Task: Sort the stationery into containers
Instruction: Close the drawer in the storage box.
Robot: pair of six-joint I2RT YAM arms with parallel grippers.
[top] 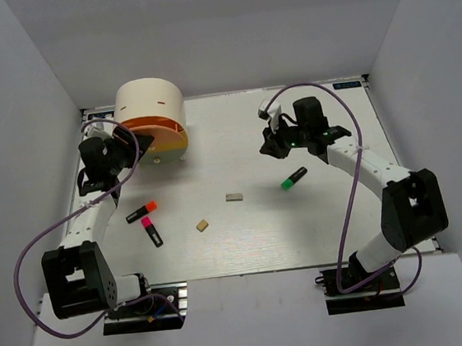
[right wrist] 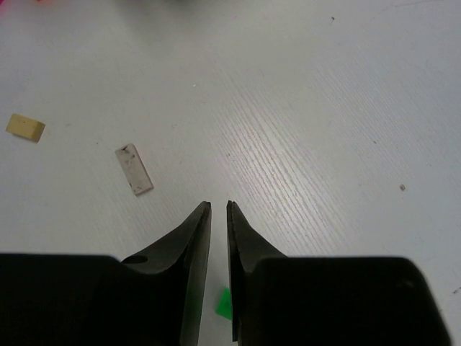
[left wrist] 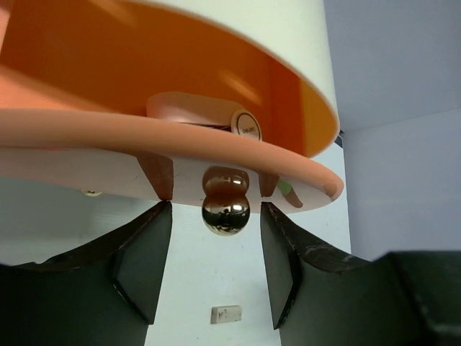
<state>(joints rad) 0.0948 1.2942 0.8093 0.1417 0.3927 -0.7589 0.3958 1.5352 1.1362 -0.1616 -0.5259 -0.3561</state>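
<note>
Grey block [top: 234, 196] lies near the tan block [top: 203, 225].

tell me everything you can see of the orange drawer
The orange drawer is partly open, sticking out below the cream cabinet. It looks like glossy plastic, with a curved paler rim and a shiny ball knob at the front. A pale rounded item lies inside. The open left hand flanks the knob without touching it.

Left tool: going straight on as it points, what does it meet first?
The shiny round metal knob on the front of the orange drawer, lined up between the open fingers. How much gap remains is hard to judge.
</note>
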